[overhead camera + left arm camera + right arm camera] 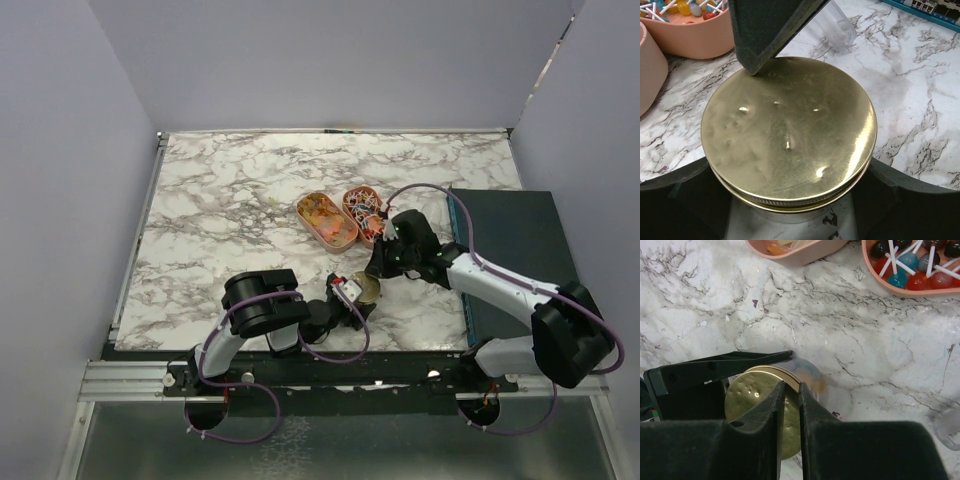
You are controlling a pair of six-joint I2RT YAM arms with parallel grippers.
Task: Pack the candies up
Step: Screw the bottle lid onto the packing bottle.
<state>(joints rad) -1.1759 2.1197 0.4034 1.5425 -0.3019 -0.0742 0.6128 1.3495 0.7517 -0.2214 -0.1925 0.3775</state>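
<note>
The grey-veined white marble table (220,200) carries all items. Just beyond the arms, near its middle, lie two oval peach-pink trays side by side: one with orange-yellow sweets (800,255) and one with mixed sweets (880,282). In front of them is a clear glass jar (814,380). The left gripper (350,296) has its jaws spread wide to either side of the jar, below the cap, and holds it. A round gold metal lid (790,130) sits on the jar mouth, face up and roughly level. The right gripper (791,385) is over the lid's far rim, its jaws drawn almost together with only a thin slit between them. The view is too close to tell whether they pinch the rim or merely rest on it. Any hold there would be a narrow one on a smooth edge. The lid could slip free as it is turned or lifted, the jar could twist in the left jaws, and a dropped lid could strike the trays and scatter their contents. The candies (912,277) are mostly still in the trays, some orange ones in the jar. The loose ones show no clear heading. Those on white sticks (895,260) lie crossed and point several ways. Each heap follows its tray's long axis, running from far left to near right.
</note>
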